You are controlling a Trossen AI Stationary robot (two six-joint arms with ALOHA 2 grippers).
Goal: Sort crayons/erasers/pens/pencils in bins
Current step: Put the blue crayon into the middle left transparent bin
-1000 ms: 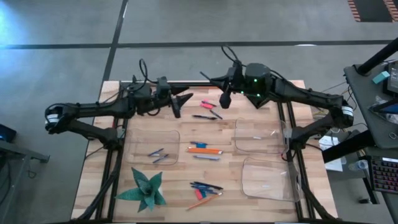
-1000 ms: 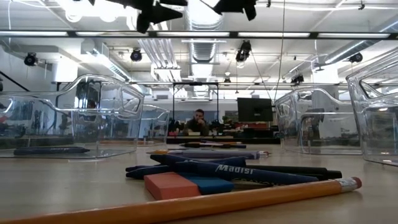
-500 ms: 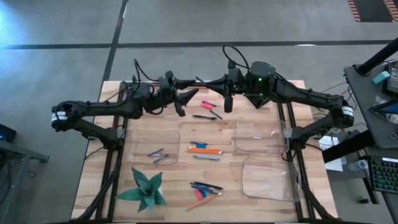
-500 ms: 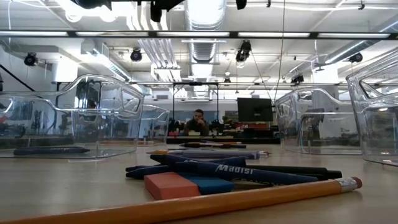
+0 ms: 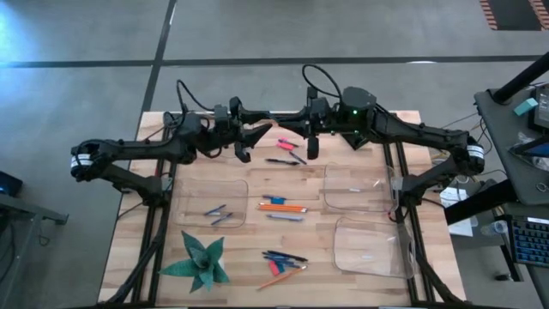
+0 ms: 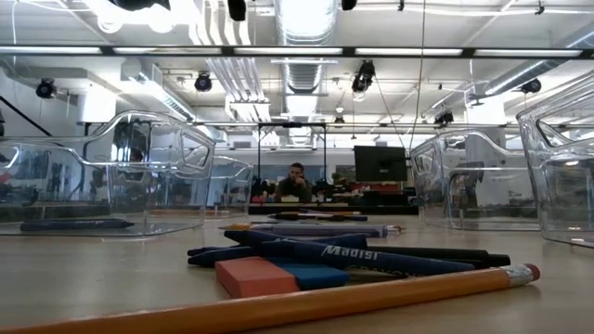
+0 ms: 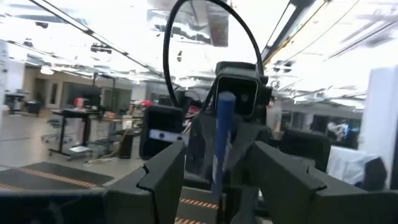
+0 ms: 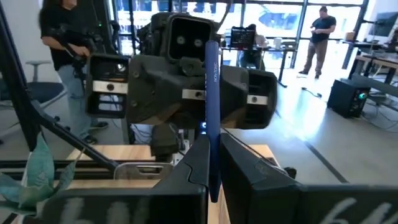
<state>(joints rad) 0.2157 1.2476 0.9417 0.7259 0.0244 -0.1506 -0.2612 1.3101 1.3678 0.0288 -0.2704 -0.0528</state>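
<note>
Blue pen [image 8: 210, 106] in right pincer [image 8: 211, 171]

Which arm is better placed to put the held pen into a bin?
Right, probably. The right gripper is shut on the pen, and the nearest bin lies on its side of the table. The left gripper is open, facing it and holding nothing.
</note>
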